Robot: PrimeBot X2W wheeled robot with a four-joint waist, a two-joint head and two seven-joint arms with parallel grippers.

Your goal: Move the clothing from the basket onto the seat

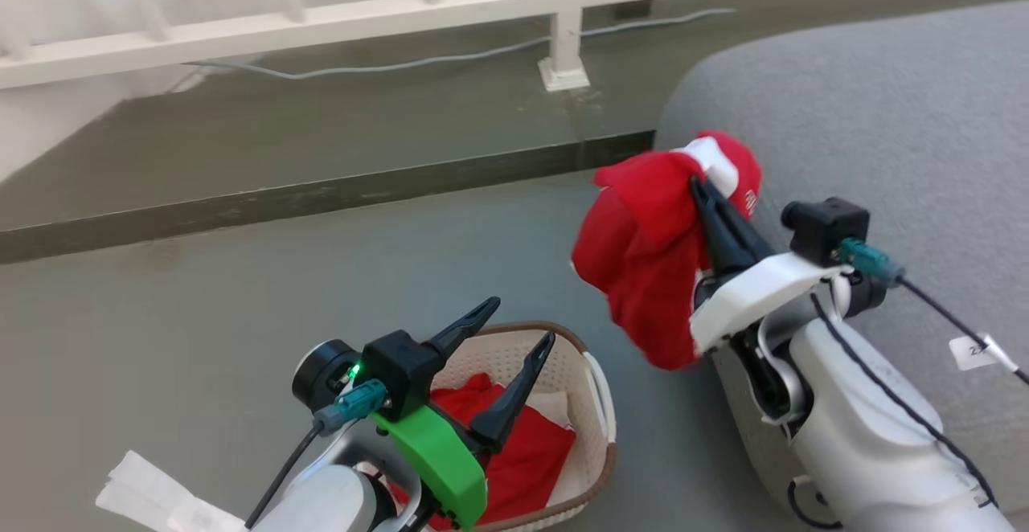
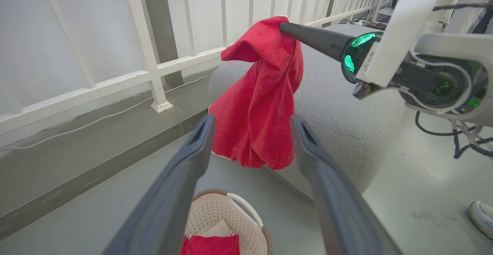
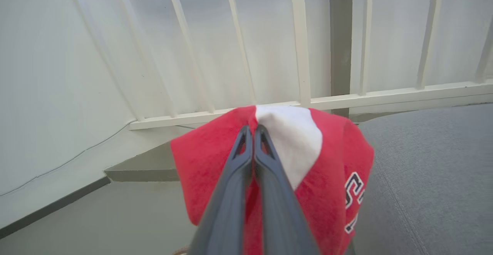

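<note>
A red-and-white garment hangs beside the grey seat; a red garment lies in the cream basket.

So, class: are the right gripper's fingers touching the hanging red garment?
Touching. The right wrist view shows the right gripper shut on the red garment, fabric pinched between its fingers.

My left claw is gaping wide, hovering over the basket, where red clothing is lying. Ahead, my right claw is pinching a red garment, which is dangling in front of the rounded corner of the grey seat, above the floor.
</note>
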